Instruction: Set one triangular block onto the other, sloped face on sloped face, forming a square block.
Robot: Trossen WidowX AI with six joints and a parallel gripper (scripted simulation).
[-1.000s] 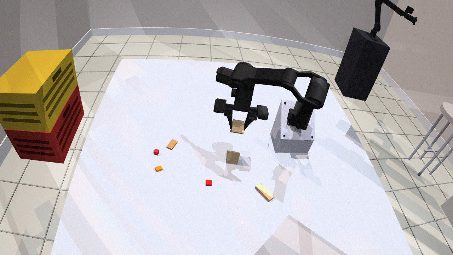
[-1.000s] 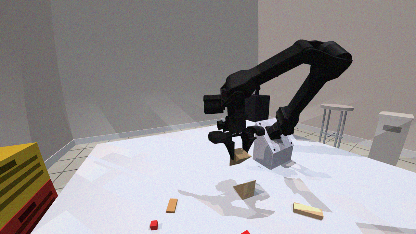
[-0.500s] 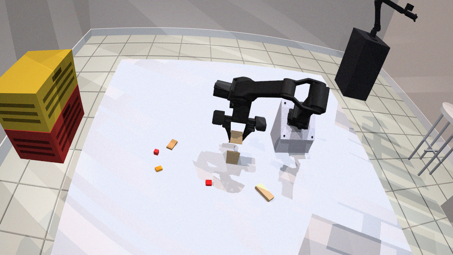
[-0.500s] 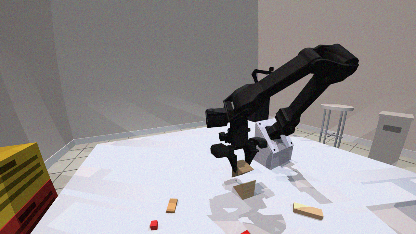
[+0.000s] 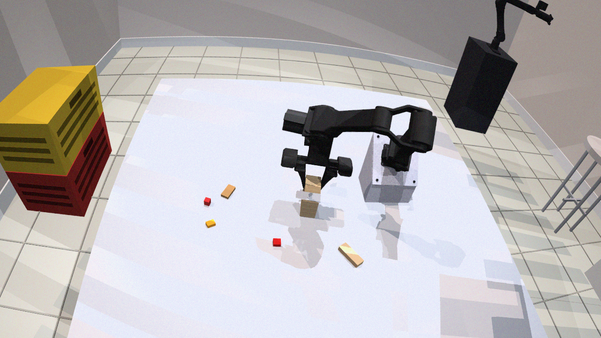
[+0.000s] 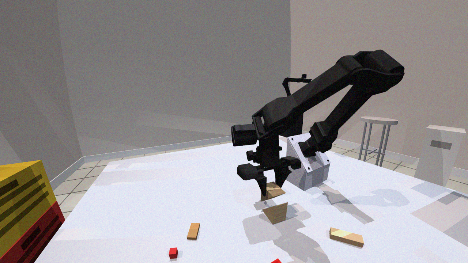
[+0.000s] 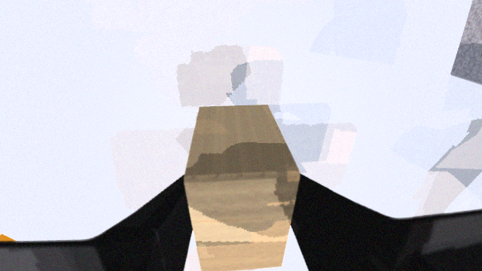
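2 triangular blocks, upper [image 5: 312, 183] [image 6: 272, 191] [image 7: 241, 222] and lower [image 5: 308, 208] [image 6: 276, 213]: tan-brown, wood-grained. Gripper [image 5: 313, 188] [image 6: 272, 192] [image 7: 238, 176]: black. Arm base [image 5: 367, 187] [image 6: 296, 178] [image 7: 467, 60]: speckled grey. 2 small cubes [image 5: 207, 201] [image 5: 276, 241] [image 6: 173, 253]: red. Small block [image 5: 210, 223]: orange-yellow. 2 flat blocks [image 5: 228, 191] [image 5: 350, 255] [image 6: 193, 231] [image 6: 346, 237]: light orange-tan, 1 with pale-yellow patch. Table [image 5: 168, 273] [image 6: 147, 196] [image 7: 56, 94]: bluish white, mottled with grey and pinkish patches. 2 stacked crates: yellow [image 5: 46, 100] [image 6: 26, 193] over red [image 5: 58, 191] [image 6: 36, 238], dark slots. Floor [image 5: 37, 269]: cream tiles, grey lines.

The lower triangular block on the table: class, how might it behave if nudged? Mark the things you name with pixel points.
The lower triangular block [image 5: 308, 208] [image 6: 277, 213] looks like wood, so probably stiff and fairly light. Its flat sides suggest it would slide rather than roll. Its upright face makes tipping possible if pushed high up.
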